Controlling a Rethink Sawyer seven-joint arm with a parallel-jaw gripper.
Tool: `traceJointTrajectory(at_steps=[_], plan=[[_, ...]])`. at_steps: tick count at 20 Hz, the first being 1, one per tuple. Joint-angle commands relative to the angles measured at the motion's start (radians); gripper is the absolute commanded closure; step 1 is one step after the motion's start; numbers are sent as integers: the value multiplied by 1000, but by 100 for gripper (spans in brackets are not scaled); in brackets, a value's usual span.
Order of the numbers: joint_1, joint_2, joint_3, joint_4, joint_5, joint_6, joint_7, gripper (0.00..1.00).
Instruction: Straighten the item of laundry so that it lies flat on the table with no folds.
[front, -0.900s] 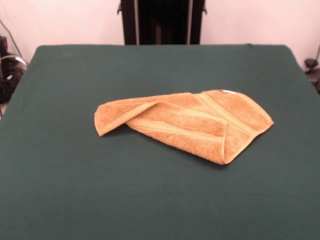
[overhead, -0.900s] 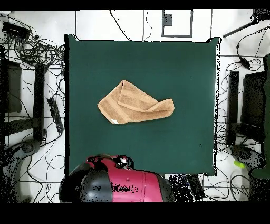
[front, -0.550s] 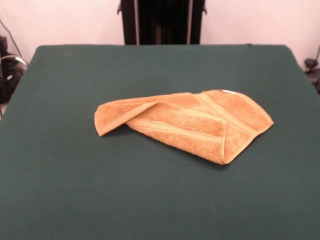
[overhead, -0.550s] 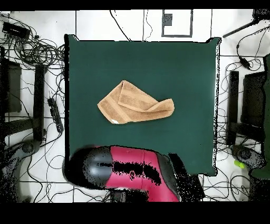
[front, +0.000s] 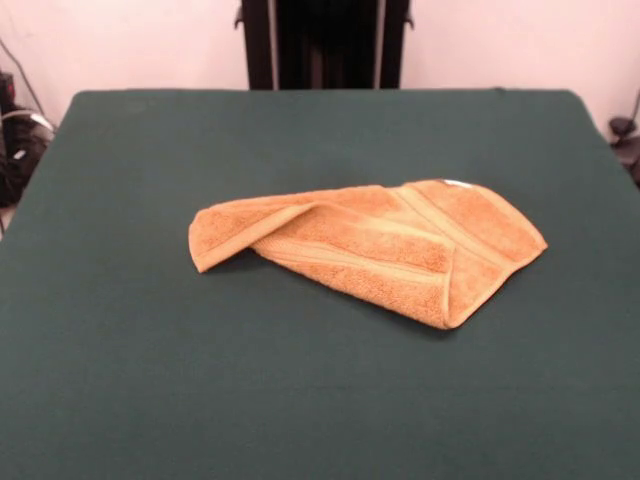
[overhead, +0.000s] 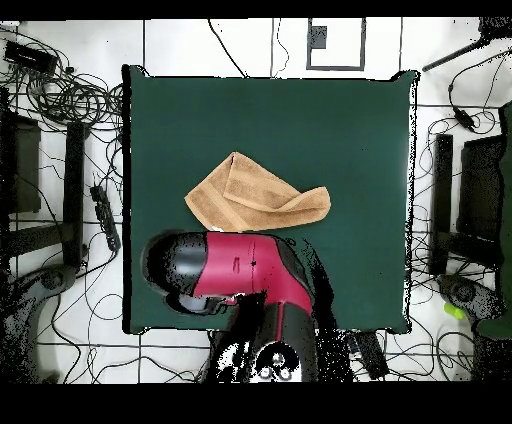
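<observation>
The item of laundry (front: 370, 250), an orange-tan towel, lies crumpled a little right of the table's middle. Its left part is doubled over into a long flap, and a stripe band runs across the folded top layer. In the overhead view the towel (overhead: 255, 197) is a rough triangle on the green table (overhead: 330, 130). The red and black arm (overhead: 240, 275) reaches over the table's lower edge, with its upper end just below the towel. No gripper shows in either view. In the front view the table (front: 300, 400) holds only the towel.
Cables (overhead: 70, 95) cover the floor around the table, with black equipment (overhead: 480, 190) at the right and black bars (overhead: 75, 190) at the left. A black column (front: 325, 45) stands behind the table's far edge.
In the overhead view the arm has come down lower over the table, close to the towel. The towel has not moved.
</observation>
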Motion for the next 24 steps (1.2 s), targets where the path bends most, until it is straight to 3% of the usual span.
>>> traceJointTrajectory(at_steps=[1, 7, 12, 16, 24], plan=[[58, 137, 18, -74, -30, 116, 255, 100], [89, 222, 11, -145, -53, 177, 248, 100], [137, 270, -13, -254, -223, 277, 100, 100], [140, 292, -1, -255, -214, 271, 138, 100], [106, 357, 14, -212, -94, 186, 252, 100]])
